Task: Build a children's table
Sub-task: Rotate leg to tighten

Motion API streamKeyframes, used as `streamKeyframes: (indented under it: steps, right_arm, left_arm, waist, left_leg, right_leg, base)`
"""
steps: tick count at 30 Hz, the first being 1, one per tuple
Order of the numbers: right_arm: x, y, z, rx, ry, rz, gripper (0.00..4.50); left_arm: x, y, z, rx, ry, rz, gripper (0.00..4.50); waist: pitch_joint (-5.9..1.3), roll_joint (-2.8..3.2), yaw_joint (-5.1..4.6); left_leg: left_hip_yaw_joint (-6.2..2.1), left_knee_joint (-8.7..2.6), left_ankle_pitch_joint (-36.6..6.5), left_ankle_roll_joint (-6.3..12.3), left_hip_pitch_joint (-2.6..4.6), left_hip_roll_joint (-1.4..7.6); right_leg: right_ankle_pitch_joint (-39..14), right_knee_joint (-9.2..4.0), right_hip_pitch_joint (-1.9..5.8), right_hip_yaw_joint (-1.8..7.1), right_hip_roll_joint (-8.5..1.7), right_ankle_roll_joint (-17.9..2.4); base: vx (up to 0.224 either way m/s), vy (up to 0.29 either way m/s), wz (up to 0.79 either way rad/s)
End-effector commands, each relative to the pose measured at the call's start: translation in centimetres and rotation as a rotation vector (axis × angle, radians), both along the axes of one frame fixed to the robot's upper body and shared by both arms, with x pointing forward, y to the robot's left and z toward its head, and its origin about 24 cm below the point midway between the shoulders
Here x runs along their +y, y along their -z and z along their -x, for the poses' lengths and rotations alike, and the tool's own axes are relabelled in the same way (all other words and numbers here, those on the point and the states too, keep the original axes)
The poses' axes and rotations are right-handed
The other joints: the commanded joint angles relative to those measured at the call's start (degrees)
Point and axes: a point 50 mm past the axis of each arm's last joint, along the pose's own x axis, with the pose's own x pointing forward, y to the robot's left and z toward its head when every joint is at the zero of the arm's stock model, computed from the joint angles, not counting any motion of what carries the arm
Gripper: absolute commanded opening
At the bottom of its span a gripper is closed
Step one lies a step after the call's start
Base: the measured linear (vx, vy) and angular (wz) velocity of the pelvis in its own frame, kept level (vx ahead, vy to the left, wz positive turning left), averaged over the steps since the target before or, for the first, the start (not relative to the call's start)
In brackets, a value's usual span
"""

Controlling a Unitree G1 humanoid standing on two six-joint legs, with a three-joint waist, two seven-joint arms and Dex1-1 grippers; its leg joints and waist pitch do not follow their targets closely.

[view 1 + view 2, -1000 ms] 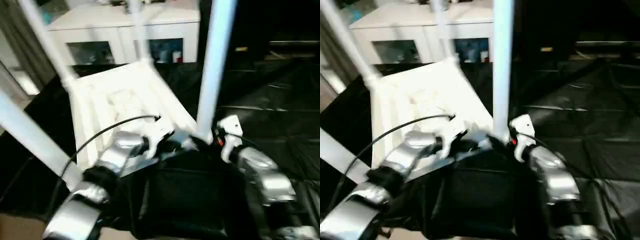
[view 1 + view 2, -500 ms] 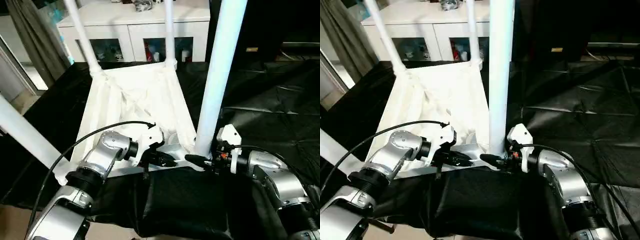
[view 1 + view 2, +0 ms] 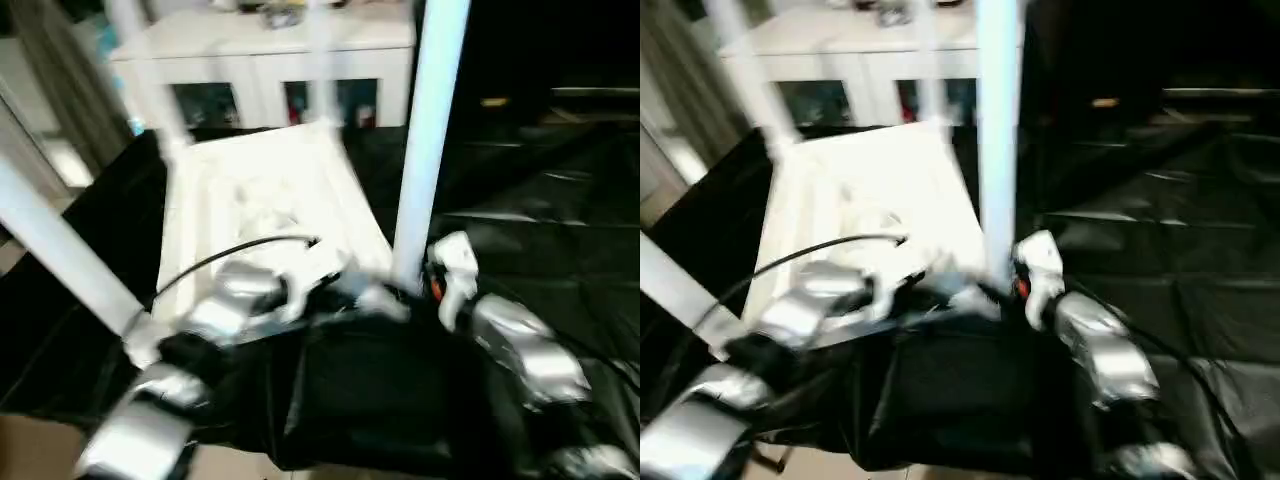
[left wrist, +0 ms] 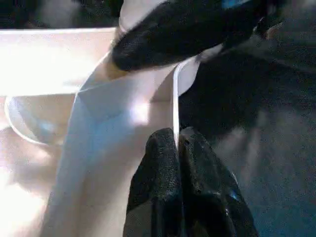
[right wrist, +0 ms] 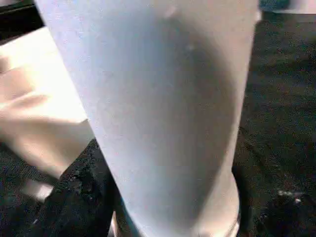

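I see the children's table lying upside down on the black cloth, legs pointing up, with the white cabinet beyond its far edge. My left arm reaches forward along the table's near rim, and the left gripper has its two black fingers pinched together on the thin white edge of that rim beside the near right corner socket. My right arm comes in from the other side of that corner, its right gripper set around the base of the upright leg, one finger on each side; I cannot tell whether they press on it.
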Motion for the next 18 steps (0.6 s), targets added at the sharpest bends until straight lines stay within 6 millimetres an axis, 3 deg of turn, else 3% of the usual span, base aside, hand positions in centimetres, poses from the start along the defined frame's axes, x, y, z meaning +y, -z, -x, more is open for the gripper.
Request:
streamKeyframes:
  steps: [1,4,7,8,12,14,16,18]
  right_arm:
    - [0.0,3.6,1.0,0.169,0.125,0.043,2.7]
    - [1.3,3.6,0.7,0.16,0.128,0.061,2.7]
    - [2.8,3.3,1.0,0.147,0.016,0.044,2.7]
    - [2.8,3.2,1.0,0.147,-0.001,0.037,3.05]
    - [2.8,2.3,1.1,0.124,-0.085,-0.027,3.49]
    - [2.3,1.4,1.4,0.085,-0.193,-0.019,3.76]
    - [1.6,0.7,1.8,0.06,-0.287,0.01,3.76]
    - [0.5,0.3,2.3,0.054,-0.374,0.048,3.76]
  left_arm:
    - [-1.2,-1.0,-0.6,-0.053,-0.035,0.021,0.0]
    - [-2.2,-1.0,-0.5,-0.056,-0.039,0.031,0.0]
    - [-2.8,-0.9,0.0,-0.043,0.009,0.05,0.0]
    - [-2.8,-0.9,0.0,-0.041,0.018,0.051,0.0]
    - [-2.2,-0.9,0.3,-0.032,0.079,0.056,0.0]
    - [-1.4,-1.0,0.6,-0.015,0.143,0.06,0.0]
    - [-0.6,-1.0,0.9,-0.004,0.201,0.055,0.0]
    - [0.4,-0.9,1.2,0.011,0.254,0.04,0.0]
  waist:
    - [-2.54,-1.04,-0.47]
    - [-2.61,-0.97,-1.04]
    - [-2.67,-0.99,-1.04]
    - [-2.69,-1.12,-1.03]
    - [-2.89,-0.98,-0.85]
    - [-3.2,-1.13,-0.49]
    - [-3.41,-1.06,-0.17]
    - [-3.42,-1.07,-0.02]
  left_leg:
    - [-1.78,-4.88,-20.2,0.47,1.04,2.82]
    - [-1.74,-4.78,-19.8,1.4,0.74,2.72]
    - [-1.74,-4.73,-19.3,2.46,0.59,2.72]
    - [-1.73,-4.73,-19.1,2.66,0.57,2.79]
    - [-1.7,-4.6,-17.4,3.74,0.51,2.93]
    - [-1.61,-4.29,-14.3,5.13,0.4,3.02]
    - [-1.42,-3.79,-10.2,7.54,0.07,3.07]
    - [-1.29,-3.67,-9.7,8.11,0.08,3.1]
  right_leg:
    - [-20.9,-5.42,1.41,2.12,-3.54,-10.3]
    - [-18.6,-5.37,1.64,2.05,-3.52,-10.8]
    - [-18.2,-5.38,1.86,1.99,-3.57,-10.7]
    - [-18.0,-5.36,1.86,2.03,-3.58,-10.7]
    - [-14.5,-5.01,2.03,2.07,-3.62,-11.6]
    - [-9.5,-4.52,2.35,2.06,-3.62,-12.8]
    - [-3.6,-3.87,2.61,1.88,-3.6,-14.1]
    - [-2.8,-3.74,2.59,1.77,-3.57,-14.6]
  base:
    - [0.0,0.0,0.0]
    - [0.0,0.0,0.0]
    - [0.0,0.0,0.0]
    - [0.0,0.0,0.0]
    - [0.0,0.0,0.0]
    - [0.0,0.0,0.0]
    - [0.0,0.0,0.0]
    - [0.0,0.0,0.0]
